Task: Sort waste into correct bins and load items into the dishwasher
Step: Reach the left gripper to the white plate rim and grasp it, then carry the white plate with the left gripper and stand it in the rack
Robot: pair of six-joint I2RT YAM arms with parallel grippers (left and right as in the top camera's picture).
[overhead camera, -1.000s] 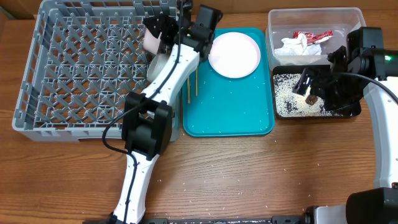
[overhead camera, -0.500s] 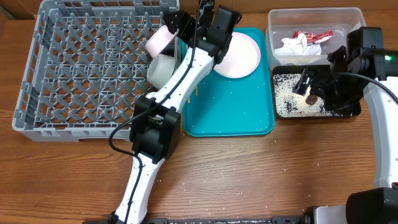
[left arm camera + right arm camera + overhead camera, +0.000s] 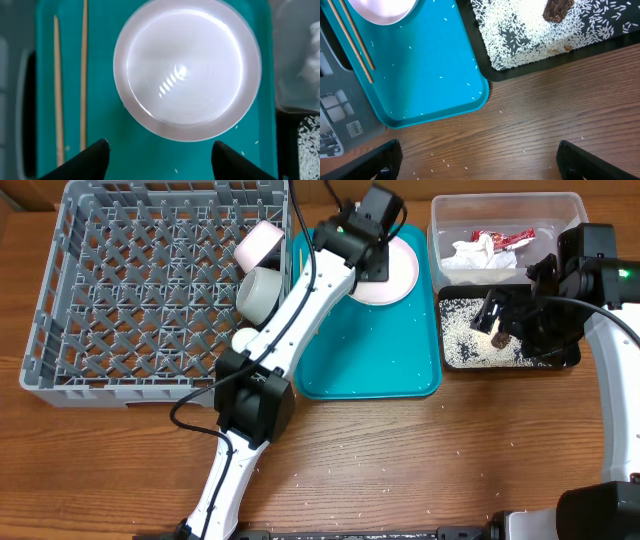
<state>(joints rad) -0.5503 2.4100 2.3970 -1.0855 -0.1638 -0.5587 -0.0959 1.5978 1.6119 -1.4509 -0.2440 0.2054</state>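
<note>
My left gripper (image 3: pixel 161 152) is open and empty, hovering over the teal tray (image 3: pixel 190 160) at the near edge of the flat white plate (image 3: pixel 186 67). Two wooden chopsticks (image 3: pixel 82 75) lie on the tray left of the plate. In the overhead view the left gripper (image 3: pixel 383 250) partly covers the plate (image 3: pixel 403 275). Two white bowls (image 3: pixel 258 245) (image 3: pixel 260 292) and a small cup (image 3: pixel 243 340) sit at the right side of the grey rack (image 3: pixel 130 290). My right gripper (image 3: pixel 480 155) is open and empty above the black tray.
The clear tub (image 3: pixel 560 210) holds the red wrapper (image 3: pixel 503 238) and the white napkin (image 3: pixel 472 252). The black tray (image 3: pixel 565 360) holds rice (image 3: pixel 520 35) and the brown lump (image 3: pixel 557 9). Loose rice grains dot the teal tray (image 3: pixel 370 350) and the table.
My left gripper has let go of a bowl at the rack's right side and swung right, over the plate on the teal tray. The right arm has not moved.
</note>
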